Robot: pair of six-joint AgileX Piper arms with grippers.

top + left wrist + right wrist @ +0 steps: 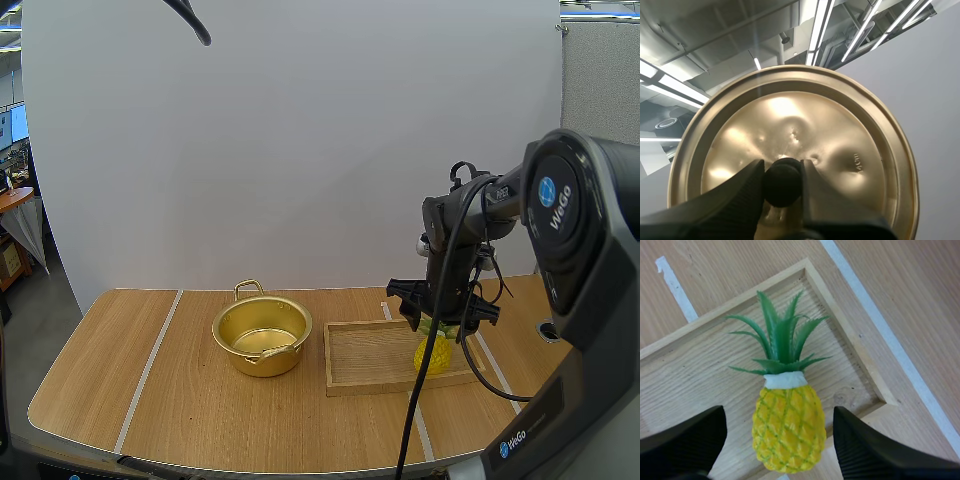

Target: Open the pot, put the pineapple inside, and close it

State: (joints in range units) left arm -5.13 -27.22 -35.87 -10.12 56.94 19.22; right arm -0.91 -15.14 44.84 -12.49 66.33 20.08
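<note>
The golden pot (262, 335) stands open on the wooden table, its inside bare. In the left wrist view my left gripper (782, 172) is shut on the black knob (782, 186) of the golden lid (840, 130), which it holds up in the air. A yellow pineapple (432, 351) with green leaves lies in the right end of the wooden tray (370, 352). My right gripper (441, 318) hangs just over it. Seen from the right wrist, the gripper (777, 415) is open, one finger on either side of the pineapple (787, 427), above the tray (700, 370).
The tray lies just right of the pot. White tape lines (148, 365) run across the table (200, 420) on the left and beside the tray's right end (880, 330). A round hole (546, 327) sits near the table's right edge.
</note>
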